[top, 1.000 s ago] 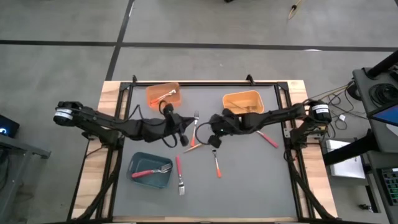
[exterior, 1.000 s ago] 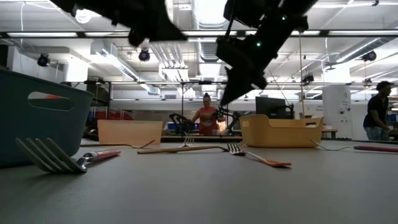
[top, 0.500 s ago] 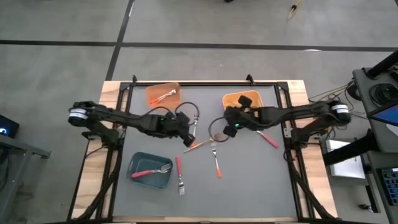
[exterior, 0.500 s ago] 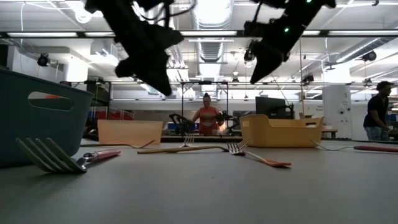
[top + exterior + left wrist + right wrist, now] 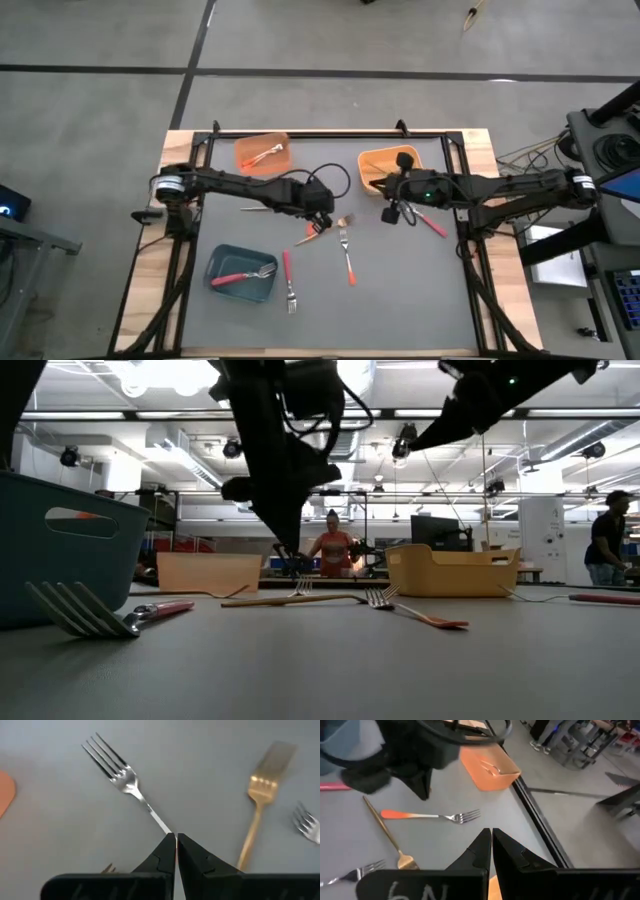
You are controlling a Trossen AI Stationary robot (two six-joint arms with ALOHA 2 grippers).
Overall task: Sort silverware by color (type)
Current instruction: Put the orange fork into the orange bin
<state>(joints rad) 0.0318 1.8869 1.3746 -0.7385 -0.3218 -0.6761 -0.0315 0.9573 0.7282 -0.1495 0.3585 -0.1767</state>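
Note:
Several forks lie flat mid-table: an orange-handled fork (image 5: pixel 430 815), a gold fork (image 5: pixel 257 812) and another orange-handled fork (image 5: pixel 349 266). My left gripper (image 5: pixel 176 837) is shut and points steeply down, just above the first fork's silver neck (image 5: pixel 150 810). In the low view its tip (image 5: pixel 288 552) hangs clear of the table. My right gripper (image 5: pixel 389 213) is shut, empty and raised beside the yellow-orange bin (image 5: pixel 388 160). A red-handled fork (image 5: pixel 287 272) lies by the teal bin (image 5: pixel 240 285), which holds another red-handled one.
An orange bin (image 5: pixel 262 152) with a fork in it stands at the far left. A red-handled fork (image 5: pixel 432 225) lies near the table's right edge. Bare grey mat fills the near right. People and benches show in the room beyond the table.
My left gripper has gone almost straight down, tipping from nearly level to steeply downward over the middle forks. My right gripper has drawn back toward the right edge and risen. Both stayed shut. The forks have not moved.

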